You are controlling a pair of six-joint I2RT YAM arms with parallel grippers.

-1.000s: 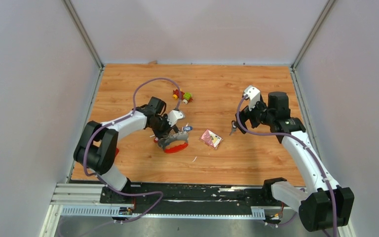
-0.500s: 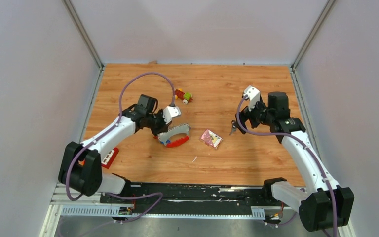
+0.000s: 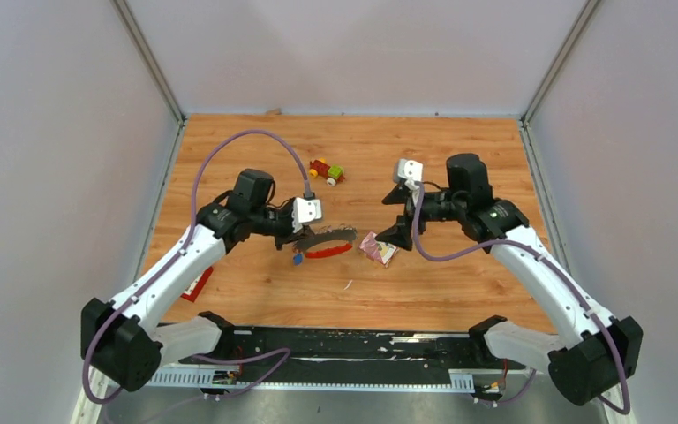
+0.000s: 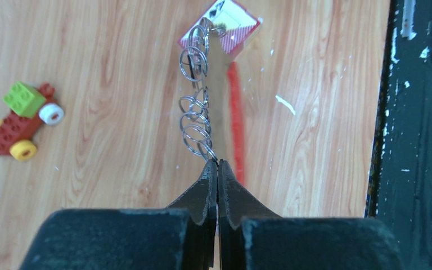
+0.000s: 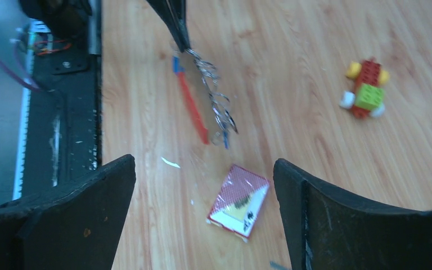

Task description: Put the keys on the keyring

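My left gripper (image 3: 305, 233) is shut on the keyring (image 3: 328, 240) and holds it above the table. The grey and red crescent fobs stick out to the right. In the left wrist view the shut fingertips (image 4: 218, 169) pinch a chain of thin metal rings (image 4: 196, 121), with the red fob (image 4: 236, 118) beside it. A blue-headed key (image 3: 297, 259) hangs under the gripper and also shows in the right wrist view (image 5: 175, 64). My right gripper (image 3: 397, 223) is open and empty (image 5: 203, 163), above the packet, facing the keyring (image 5: 216, 107). Red and black keys are not seen.
A pink foil packet (image 3: 377, 249) lies on the wood between the grippers, also in the right wrist view (image 5: 239, 205). A red-yellow-green toy car (image 3: 327, 171) stands farther back. A red flat object (image 3: 197, 284) lies at the table's left front. The black rail (image 4: 422, 112) runs along the near edge.
My left gripper has lifted the keyring off the table. My right gripper has swung left and now hangs over the packet.
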